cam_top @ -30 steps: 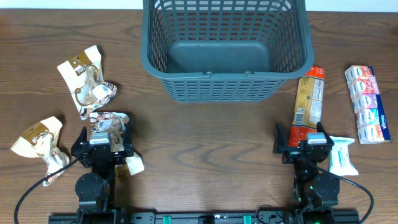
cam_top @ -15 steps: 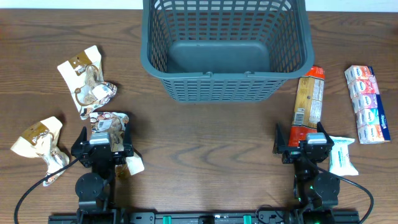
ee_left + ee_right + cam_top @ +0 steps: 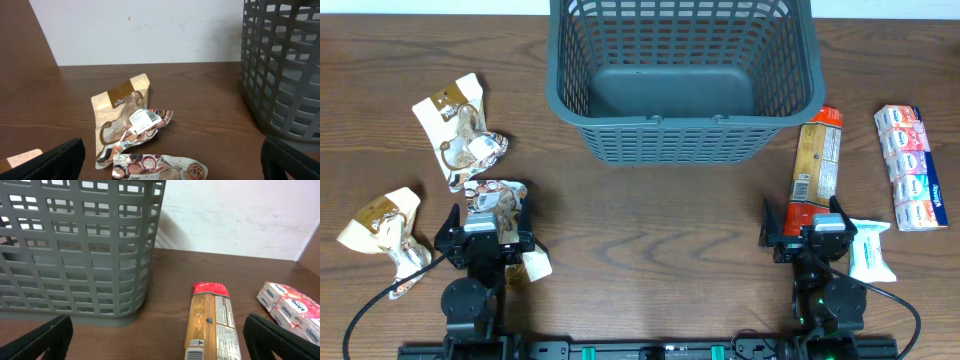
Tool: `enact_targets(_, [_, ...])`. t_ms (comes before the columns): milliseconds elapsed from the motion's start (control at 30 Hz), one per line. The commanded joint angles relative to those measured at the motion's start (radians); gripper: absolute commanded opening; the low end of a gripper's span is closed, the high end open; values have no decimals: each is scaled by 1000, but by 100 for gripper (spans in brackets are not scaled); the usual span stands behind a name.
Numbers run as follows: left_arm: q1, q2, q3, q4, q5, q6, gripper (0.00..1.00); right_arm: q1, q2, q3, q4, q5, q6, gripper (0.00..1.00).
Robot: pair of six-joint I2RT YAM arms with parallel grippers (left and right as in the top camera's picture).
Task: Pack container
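No movement seen over the last second. Left hand (image 3: 487, 224) and right hand (image 3: 805, 222) are parked at the surface's (image 3: 650, 230) near edge, both released, nothing grasped. Basket (image 3: 670, 140) sits mid far edge, empty. Snack packs (image 3: 460, 125) untouched; packing judged not yet started.

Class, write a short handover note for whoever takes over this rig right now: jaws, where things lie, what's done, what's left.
Left gripper: jaws open, empty, above a snack bag.
Right gripper: jaws open, empty, above the orange pack's near end.
Basket: far middle, empty.
Done: nothing packed.
Left: two more snack bags on the left; orange pack, pink pack, white packet on the right.
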Motion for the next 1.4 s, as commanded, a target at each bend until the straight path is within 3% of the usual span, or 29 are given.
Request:
enact_targets(0, [-5, 2, -18, -42, -30, 5, 99, 6, -6, -5, -2, -1, -9, 99])
enact_targets(300, [-5, 2, -18, -21, -48, 3, 99, 6, -6, -5, 0, -1, -9, 99])
enact_targets(367, [-5, 2, -18, -25, -48, -50, 99, 6, -6, -5, -1, -1, -9, 99])
enact_targets(533, [-5, 5, 17, -76, 13, -346, 99, 6, -6, -5, -1, -1, -9, 99])
enact_targets(633, [-5, 35, 84, -122, 91, -399, 99, 6, -6, -5, -1, -1, -9, 99])
enact_targets(767, [-5, 179, 318, -212, 114, -418, 99, 6, -6, -5, -1, -1, -9, 99])
enact_targets(867, [-5, 382, 572, -332, 109, -418, 99, 6, -6, -5, 0, 2, -9, 99])
enact_targets(1133, [-4, 992, 1386, -1047, 98, -387, 99, 6, -5, -5, -1, 3, -9, 99])
enact_targets(1233, [-4, 1128, 1542, -1201, 89, -387, 99, 6, -5, -5, -1, 3, -8, 99])
enact_targets(1367, [-4, 1218, 1558, -1259, 86, -378, 99, 6, -5, -5, -1, 3, -8, 99])
